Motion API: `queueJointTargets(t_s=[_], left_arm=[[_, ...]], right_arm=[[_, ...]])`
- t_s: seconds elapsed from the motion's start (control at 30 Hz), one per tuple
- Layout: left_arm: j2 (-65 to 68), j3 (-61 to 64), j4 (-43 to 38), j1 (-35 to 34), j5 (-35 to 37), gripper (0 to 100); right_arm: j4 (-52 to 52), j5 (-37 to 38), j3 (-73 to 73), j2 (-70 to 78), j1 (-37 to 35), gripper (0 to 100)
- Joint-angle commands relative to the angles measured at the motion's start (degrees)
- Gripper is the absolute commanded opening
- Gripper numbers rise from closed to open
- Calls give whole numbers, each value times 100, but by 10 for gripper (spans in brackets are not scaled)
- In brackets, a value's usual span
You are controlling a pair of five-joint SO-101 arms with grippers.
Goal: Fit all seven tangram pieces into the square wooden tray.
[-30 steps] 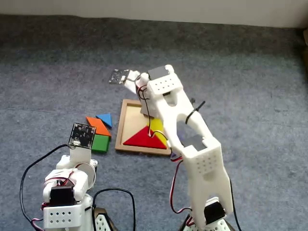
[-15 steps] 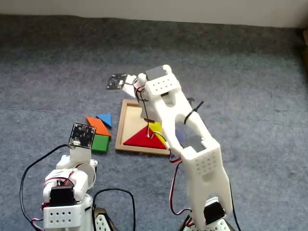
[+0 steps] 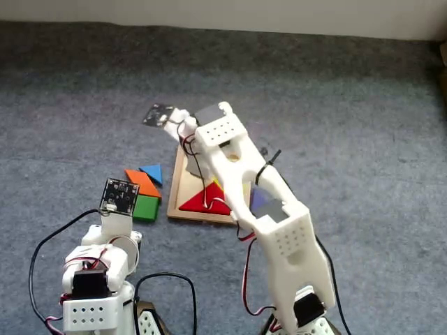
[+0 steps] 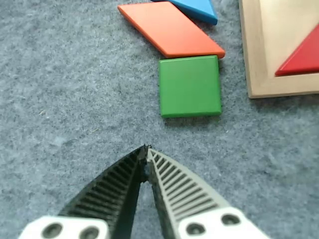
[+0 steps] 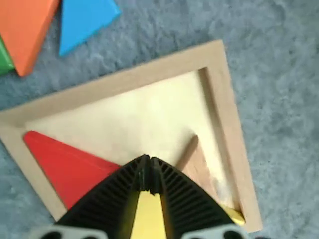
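Observation:
The square wooden tray (image 5: 219, 104) lies on grey carpet with a red triangle (image 5: 70, 167) in one corner. My right gripper (image 5: 148, 162) hangs shut just above the tray floor. Yellow (image 5: 147, 219) shows beneath its fingers, and a tan triangle (image 5: 197, 167) lies beside them. In the high view the right arm (image 3: 230, 150) covers much of the tray (image 3: 174, 202). Left of the tray lie a green square (image 4: 190, 85), an orange parallelogram (image 4: 170, 29) and a blue triangle (image 4: 194, 6). My left gripper (image 4: 146, 152) is shut with nothing in it, on the near side of the green square.
Carpet surrounds the tray on all sides. The left arm's base (image 3: 94, 279) sits at the near left, with cables (image 3: 167, 279) looping between the two bases. A purple patch (image 3: 260, 199) shows through the right arm's frame.
The right arm has swung to the left over the tray, its wrist now nearer the tray's far left corner. The left arm and the loose pieces have not moved.

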Motion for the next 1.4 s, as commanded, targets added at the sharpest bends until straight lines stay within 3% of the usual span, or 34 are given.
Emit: queueJointTargets(t_s=[0.0, 0.3, 0.73, 0.83, 0.97, 1.1, 1.37], left_arm=[[-119, 110, 44, -13, -44, 6], [-119, 110, 44, -13, -44, 6], [-119, 110, 44, -13, -44, 6], [-119, 110, 44, -13, -44, 6], [-119, 110, 44, -13, -44, 6], [-119, 110, 44, -13, -44, 6], [-119, 110, 44, -13, -44, 6]], right_arm=[[-101, -44, -66, -66, 444, 6], [-347, -35, -189, -101, 1130, 6], [2105, -62, -3398, -66, 848, 6], [2202, -62, -4031, -57, 1033, 6], [2202, -132, -3952, -40, 1385, 9], [2193, -844, -3380, -40, 1455, 13], [1807, -1653, -2185, -31, 1464, 149]])
